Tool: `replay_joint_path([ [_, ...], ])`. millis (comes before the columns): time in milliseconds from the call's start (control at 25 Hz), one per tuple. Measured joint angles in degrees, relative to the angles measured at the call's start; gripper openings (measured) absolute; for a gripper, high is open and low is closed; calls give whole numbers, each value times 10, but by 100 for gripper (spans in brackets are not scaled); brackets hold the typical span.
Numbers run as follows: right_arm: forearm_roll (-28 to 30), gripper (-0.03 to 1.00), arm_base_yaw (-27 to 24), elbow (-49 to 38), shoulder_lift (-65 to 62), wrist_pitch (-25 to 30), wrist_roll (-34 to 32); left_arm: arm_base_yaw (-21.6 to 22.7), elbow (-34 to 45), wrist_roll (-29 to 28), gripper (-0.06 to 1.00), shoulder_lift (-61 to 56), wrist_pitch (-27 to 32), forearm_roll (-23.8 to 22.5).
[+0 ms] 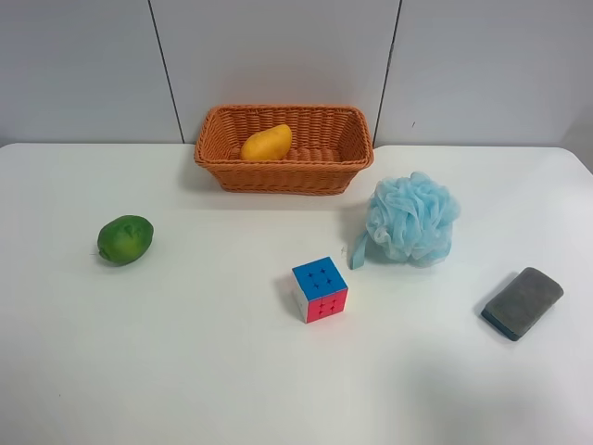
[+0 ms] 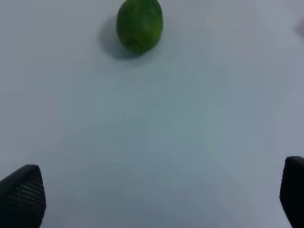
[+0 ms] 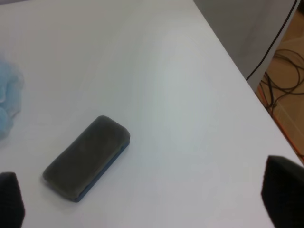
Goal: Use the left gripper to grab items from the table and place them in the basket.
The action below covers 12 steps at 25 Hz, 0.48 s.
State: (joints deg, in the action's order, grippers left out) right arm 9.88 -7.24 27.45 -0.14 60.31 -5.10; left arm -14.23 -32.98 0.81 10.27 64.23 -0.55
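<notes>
Neither arm is seen in the exterior high view. The left gripper (image 2: 156, 199) is shown only as two black fingertips (image 2: 23, 194) at opposite edges of the left wrist view, spread wide with nothing between them. The right gripper (image 3: 147, 199) is likewise held wide apart, one fingertip (image 3: 283, 190) at each edge, nothing gripped.

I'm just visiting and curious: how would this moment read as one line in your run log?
mango: in basket | green fruit, cube, pouf, sponge: on table | left gripper: open, empty, apart from the fruit
</notes>
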Motion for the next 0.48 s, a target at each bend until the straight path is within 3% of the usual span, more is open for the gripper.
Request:
replay_joint_path([
  [240, 0, 99, 0, 0, 0, 0, 0, 88, 29, 64, 99, -47, -33, 47],
  [480, 0, 99, 0, 0, 0, 0, 0, 130, 34, 77, 99, -105, -32, 63],
])
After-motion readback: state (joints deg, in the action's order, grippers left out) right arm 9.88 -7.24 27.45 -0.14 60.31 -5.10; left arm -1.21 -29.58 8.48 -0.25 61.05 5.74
